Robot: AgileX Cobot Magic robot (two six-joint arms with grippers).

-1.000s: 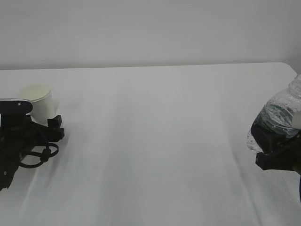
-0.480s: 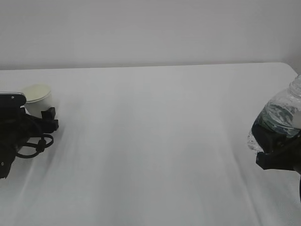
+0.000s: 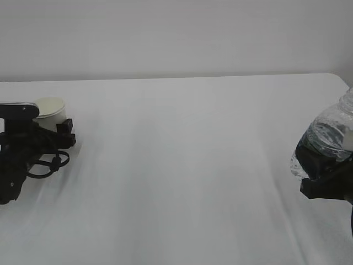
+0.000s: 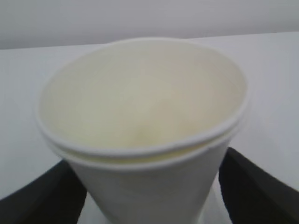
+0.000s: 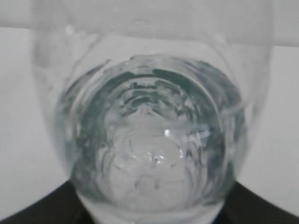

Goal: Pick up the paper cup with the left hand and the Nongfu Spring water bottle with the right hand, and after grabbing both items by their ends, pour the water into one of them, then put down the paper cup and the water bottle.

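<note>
A: Where is the small white tapered paper cup (image 3: pixel 51 113) with the pale cream inside?

B: At the far left of the white table (image 3: pixel 182 165), between the two black fingers of the left hand (image 3: pixel 60 134), the black arm with looped cables and a grey camera block on top. In the left wrist view the cup (image 4: pixel 145 135) fills the picture, its rolled rim towards the camera, and a dark finger (image 4: pixel 42 196) stands on each side of its lower body.

A: Is that claw clamped on it?

B: The jaws stand wide apart around the cup. Whether the fingers press its wall or only flank it, I cannot tell.

A: And the small clear ribbed plastic bottle (image 3: pixel 328 138) with the dark green label?

B: At the far right edge, tilted, its lower part inside the black right hand (image 3: pixel 322 171). That claw is closed on the bottle. Its neck runs out of the picture.

A: What does the right wrist view give?

B: The bottle's (image 5: pixel 149 140) side, just ahead of the claw. Clear water (image 5: pixel 149 163) and green label reflections show through the ribs. The dark jaw edges sit at both lower corners.
</note>
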